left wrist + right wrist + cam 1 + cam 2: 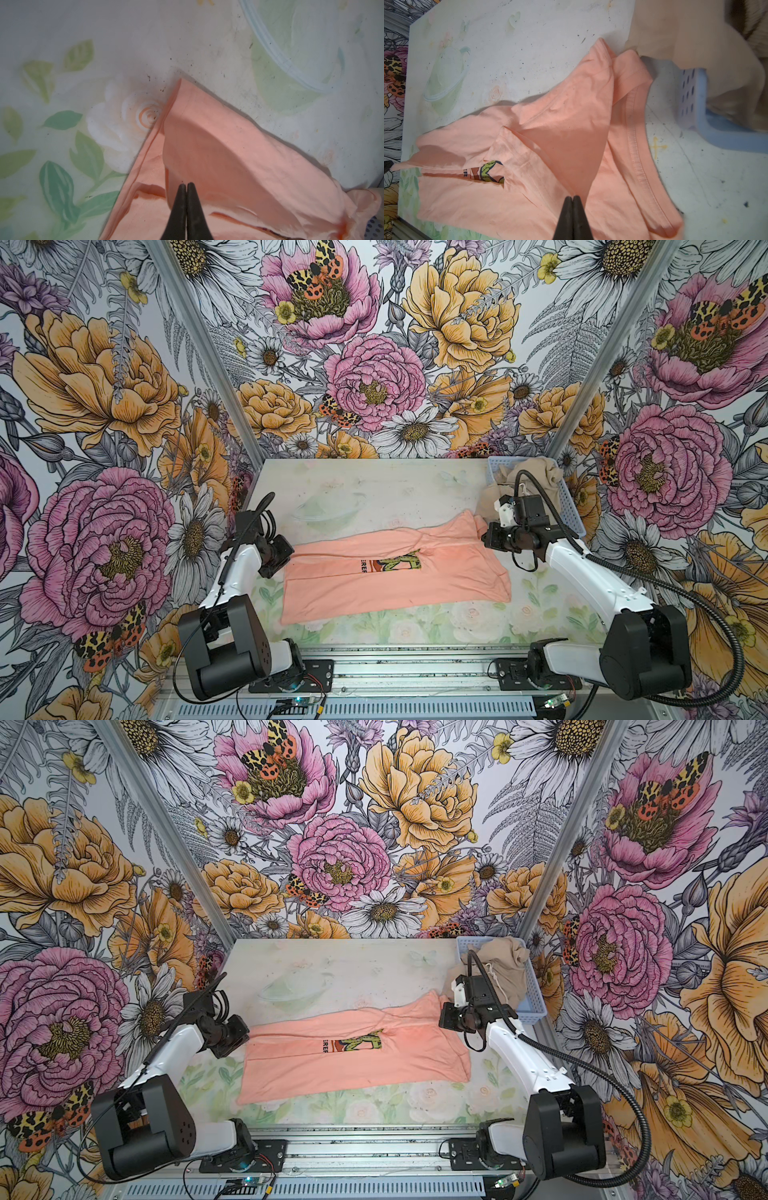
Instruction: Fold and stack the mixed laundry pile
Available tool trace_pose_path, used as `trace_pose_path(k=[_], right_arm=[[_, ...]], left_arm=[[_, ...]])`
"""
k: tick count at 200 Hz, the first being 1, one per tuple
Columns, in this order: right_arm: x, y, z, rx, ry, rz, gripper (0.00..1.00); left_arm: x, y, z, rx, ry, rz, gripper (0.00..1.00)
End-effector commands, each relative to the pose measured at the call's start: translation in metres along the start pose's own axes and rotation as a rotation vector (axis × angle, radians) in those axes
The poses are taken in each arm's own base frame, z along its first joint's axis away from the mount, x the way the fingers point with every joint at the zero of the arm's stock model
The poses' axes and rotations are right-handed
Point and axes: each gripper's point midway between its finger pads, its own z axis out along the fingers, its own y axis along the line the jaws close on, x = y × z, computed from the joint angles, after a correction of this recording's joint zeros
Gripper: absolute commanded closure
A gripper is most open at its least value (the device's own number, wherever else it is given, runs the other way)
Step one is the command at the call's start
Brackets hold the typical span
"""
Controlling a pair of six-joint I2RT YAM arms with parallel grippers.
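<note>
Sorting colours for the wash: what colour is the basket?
Light blue, with a perforated wall; the basket shows best in the right wrist view.

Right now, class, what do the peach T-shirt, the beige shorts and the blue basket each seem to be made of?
T-shirt: soft matte knit, probably cotton jersey; it creases and has a stitched ribbed collar. Shorts: thicker-looking matte cloth, fibre unclear; it bunches in soft folds. Basket: rigid, smooth plastic, judging by its moulded perforated walls.
</note>
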Motion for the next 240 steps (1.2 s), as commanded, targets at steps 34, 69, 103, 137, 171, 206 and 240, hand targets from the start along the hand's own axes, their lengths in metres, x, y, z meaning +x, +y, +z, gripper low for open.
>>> trace_pose_path(k=[34,69,103,137,171,206,240], right_arm=[[0.033,-0.017,0.011,0.021,0.083,0.072,1.00],[0.050,-0.029,0.021,0.053,0.133,0.108,1.00],[0.066,-0.036,0.024,0.077,0.177,0.145,0.87],[0.058,-0.039,0.010,0.135,0.136,0.120,0.66],[0.035,-0.006,0.012,0.093,0.102,-0.001,0.62],[0.024,0.057,0.050,-0.078,0.141,-0.089,0.57],[0.013,0.096,0.092,-0.176,0.181,-0.134,0.50]], left_arm=[[0.014,0.016,0.014,-0.065,0.084,-0.031,1.00],[0.020,0.023,0.019,-0.120,0.129,-0.033,0.92],[0.016,0.027,0.011,-0.154,0.103,-0.039,0.59],[0.008,0.023,-0.007,-0.136,0.025,-0.061,0.53],[0.009,0.011,-0.010,-0.096,0.014,-0.055,0.50],[0.015,-0.014,-0.002,-0.051,0.022,-0.004,0.47],[0.027,-0.036,0.013,-0.024,0.046,0.041,0.46]])
